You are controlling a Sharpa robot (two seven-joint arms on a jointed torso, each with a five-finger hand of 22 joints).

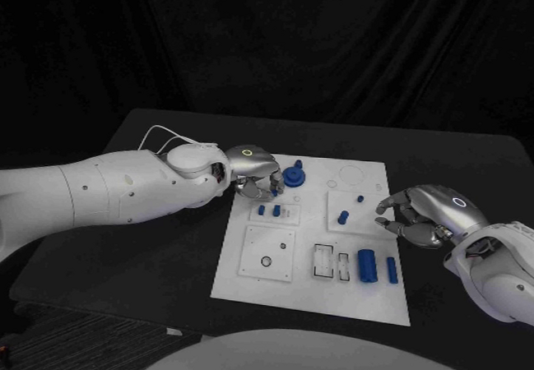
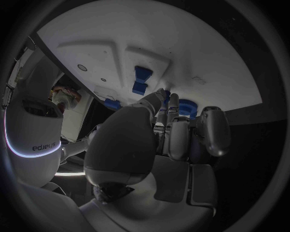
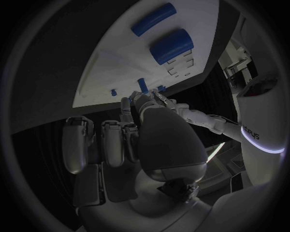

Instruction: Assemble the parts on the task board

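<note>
The left hand (image 1: 254,170) hangs over the far left corner of the task board (image 1: 251,283), which lies in the middle of the black counter (image 1: 157,254). Its fingers curl down beside a blue round part (image 1: 294,175) lying flat near the board's far edge. Whether they actually pinch anything I cannot tell, since the wrist view has the fingertips (image 2: 164,96) bunched close to the blue pieces with no clear grip.

Just nearer than that hand, two small blue pegs (image 1: 267,210) stand in a raised oblong plate. Nearer still is a square plate (image 1: 270,254) with a ring mark and a small hole, seemingly unfilled. Toward the board's near right corner there are two rectangular slots (image 1: 333,263), then a stout blue cylinder (image 1: 366,264) and a slimmer blue bar (image 1: 392,269) lying loose on the surface.

The right hand (image 1: 423,215) hovers at the board's right edge, fingers curled in toward a plate carrying two small blue pins (image 1: 344,215). It appears to hold nothing, though a tiny piece could be hidden.

I judge the job roughly midway: some pegs are seated, but the cylinder and bar are not yet placed.

The board is matt white plastic, flat with shallow raised panels. The parts are smooth, hard blue plastic, mostly round. The hands are brushed silver metal.
</note>
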